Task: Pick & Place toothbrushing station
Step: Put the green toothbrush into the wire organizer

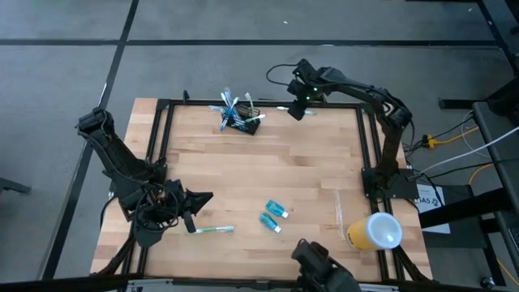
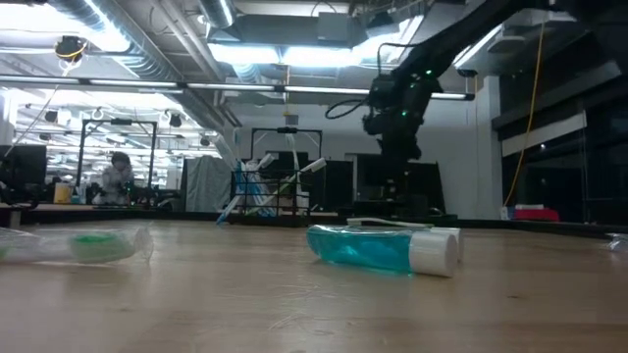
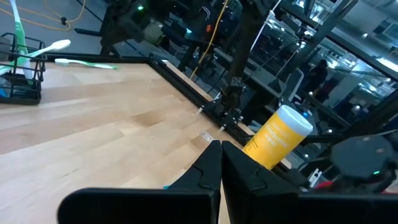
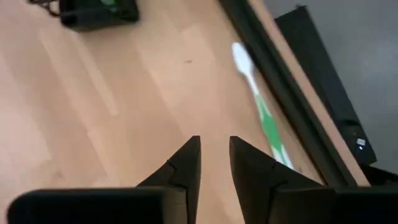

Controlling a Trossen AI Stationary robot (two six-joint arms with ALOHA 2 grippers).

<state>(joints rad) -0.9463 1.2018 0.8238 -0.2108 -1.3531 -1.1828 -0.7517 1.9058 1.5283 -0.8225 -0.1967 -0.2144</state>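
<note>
- Right gripper (image 1: 297,111) hovers over the table's far edge, fingers a little apart with a narrow gap showing in the right wrist view (image 4: 214,163); nothing sits between them
- Green-and-white toothbrush (image 4: 260,111) lies flat on the wood just ahead of the right fingertips, alongside the black table frame (image 4: 283,81); not touching the fingers
- Toothbrushing station (image 1: 241,119), a low black wire-mesh holder, stands beside the right gripper toward the table's middle, near but apart; several brushes already stick out of it at angles
- Left gripper (image 1: 197,203) is held high at the near left of the table, fingers pressed together and empty (image 3: 221,163); the station is well across the table from it
- Another toothbrush (image 1: 212,230) lies just in front of the left gripper; two small teal tubes (image 1: 274,216) lie farther out toward the centre
- Yellow cup with white lid (image 1: 375,232) stands upright at the near right corner, well away from both grippers
- Handling, my judgement: holder looks light and rigid, mesh walls thin, so it may slide or tip if nudged by a brush going in; best gripped across a short wall or top rim
- Toothbrush: light, stiff, smooth plastic, likely slippery; lying flat it offers little height, so pinch across the handle's mid-length, clear of the frame rail
- Risk: fingers catching the rail beside the brush
</note>
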